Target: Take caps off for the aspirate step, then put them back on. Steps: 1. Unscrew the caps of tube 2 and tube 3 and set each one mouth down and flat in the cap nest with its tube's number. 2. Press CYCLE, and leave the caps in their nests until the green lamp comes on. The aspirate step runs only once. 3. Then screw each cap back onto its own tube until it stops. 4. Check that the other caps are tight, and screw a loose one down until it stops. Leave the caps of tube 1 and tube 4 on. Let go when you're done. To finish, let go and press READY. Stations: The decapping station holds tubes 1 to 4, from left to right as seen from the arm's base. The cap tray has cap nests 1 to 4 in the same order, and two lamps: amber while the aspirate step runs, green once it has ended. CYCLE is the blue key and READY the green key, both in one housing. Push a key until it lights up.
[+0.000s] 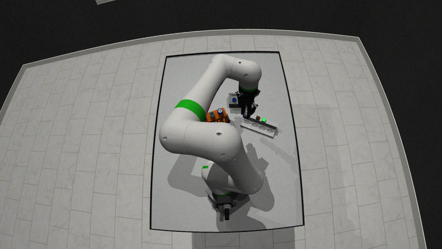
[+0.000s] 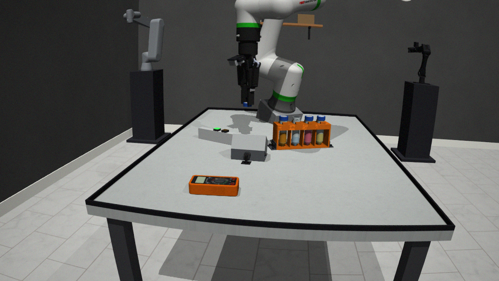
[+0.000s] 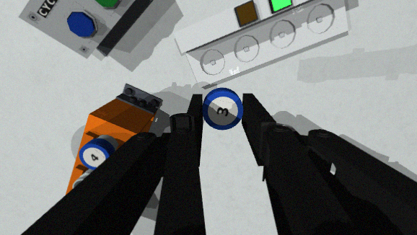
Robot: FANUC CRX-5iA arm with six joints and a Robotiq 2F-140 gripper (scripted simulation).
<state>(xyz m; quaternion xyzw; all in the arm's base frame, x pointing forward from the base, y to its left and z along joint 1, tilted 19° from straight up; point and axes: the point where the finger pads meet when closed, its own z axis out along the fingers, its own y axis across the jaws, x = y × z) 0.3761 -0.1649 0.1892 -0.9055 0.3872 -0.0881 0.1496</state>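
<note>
My gripper [image 3: 222,109] is shut on the blue cap marked 3 [image 3: 222,108] and holds it well above the table, between the cap tray [image 3: 267,40] and the orange tube rack [image 3: 115,130]. It also shows in the exterior view [image 2: 246,102]. All the nests in the tray are empty. The green lamp [image 3: 281,4] is lit and the amber lamp [image 3: 246,12] is dark. In the rack [image 2: 302,134], one tube [image 2: 296,120] stands without a cap; the other three carry blue caps. Cap 4 [image 3: 94,154] sits on its tube at the rack's end.
The grey key housing [image 3: 90,25] with the blue CYCLE key [image 3: 81,24] and the green key [image 3: 107,3] lies next to the tray. An orange multimeter [image 2: 214,184] lies near the table's far end. Two pedestals with small robot arms flank the table.
</note>
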